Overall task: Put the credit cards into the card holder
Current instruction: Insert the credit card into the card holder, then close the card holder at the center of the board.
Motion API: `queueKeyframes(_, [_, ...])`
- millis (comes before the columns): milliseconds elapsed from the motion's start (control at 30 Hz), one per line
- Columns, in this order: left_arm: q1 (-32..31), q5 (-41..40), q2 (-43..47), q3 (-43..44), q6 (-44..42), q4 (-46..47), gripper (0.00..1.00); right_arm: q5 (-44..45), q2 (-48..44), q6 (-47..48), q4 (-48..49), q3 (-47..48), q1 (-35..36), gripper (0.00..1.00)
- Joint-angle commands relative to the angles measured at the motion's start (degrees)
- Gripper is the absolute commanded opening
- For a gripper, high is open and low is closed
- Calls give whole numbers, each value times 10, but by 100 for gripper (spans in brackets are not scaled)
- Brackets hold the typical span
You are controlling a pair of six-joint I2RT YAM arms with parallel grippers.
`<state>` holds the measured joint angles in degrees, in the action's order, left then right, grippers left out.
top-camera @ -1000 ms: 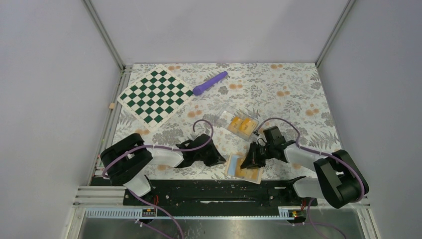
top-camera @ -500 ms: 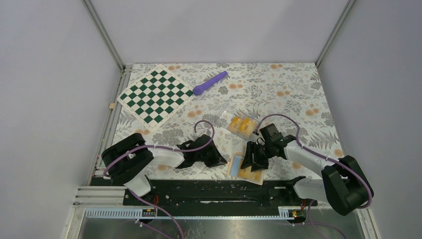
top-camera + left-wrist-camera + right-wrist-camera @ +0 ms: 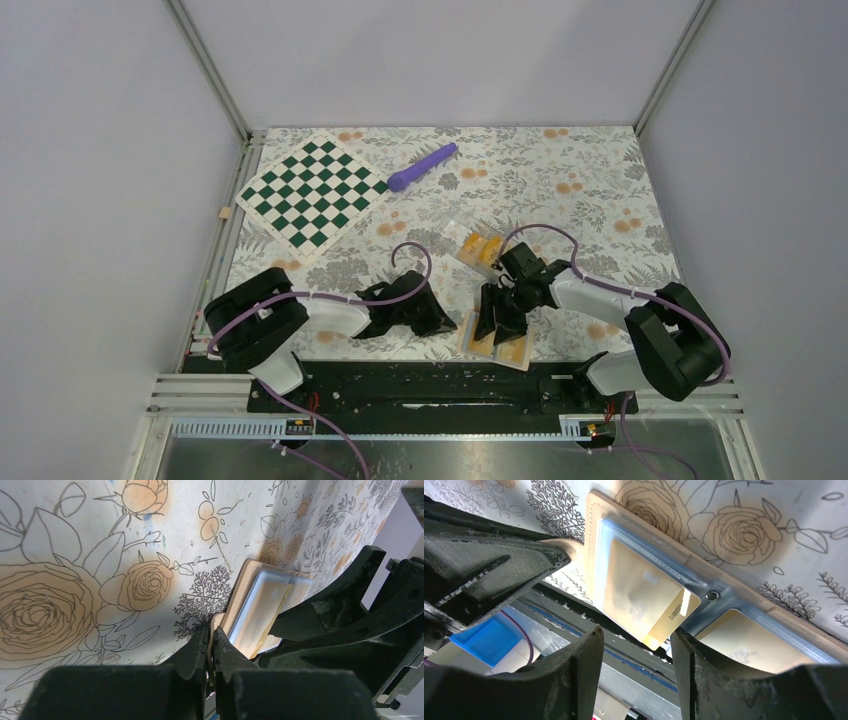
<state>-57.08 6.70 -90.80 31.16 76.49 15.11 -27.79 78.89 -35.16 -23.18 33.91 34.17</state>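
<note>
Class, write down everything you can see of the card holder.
The card holder is tan, leather-like, stitched at the rim, with light blue pockets and a snap stud. It lies open at the table's near edge. Cards sit in both pockets, one partly out. The left pincer pinches its edge; the right pincer hovers open above.

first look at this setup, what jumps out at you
The open card holder at the near edge of the table draws the eye. The left gripper pinches its tan flap, and the right gripper straddles a yellow credit card sitting partway in one of its blue pockets. Farther back on the left lies a green-and-white checkerboard, with a purple tool beside it.
</note>
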Motion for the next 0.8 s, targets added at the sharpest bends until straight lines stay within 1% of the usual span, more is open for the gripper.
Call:
queueKeyframes(0, [-5,5,20,11,-7,-8,0,-6,14,-24,31,28,12,58])
queueKeyframes(67, [-5,2,30,8,-6,-10,0,-10,8,-23,35,31,13,59])
queueKeyframes(200, [-4,-15,60,-6,-1,-22,0,13,-22,4,-7,38,13,66])
queueKeyframes(300, [-2,-29,85,-25,8,-31,0,42,-53,30,-51,37,13,72])
queueKeyframes(433, [1,-39,115,-51,10,-42,0,86,-97,46,-103,30,13,76])
queueKeyframes(633, [1,-41,136,-69,2,-54,0,148,-154,46,-135,13,3,85])
queueKeyframes(700, [1,-39,136,-69,-1,-56,0,149,-166,40,-134,-2,-16,86])
queueKeyframes(733, [1,-38,135,-69,-2,-55,0,141,-171,37,-128,-12,-31,84])
queueKeyframes(767, [1,-36,135,-69,-1,-55,0,128,-175,34,-118,-27,-49,80])
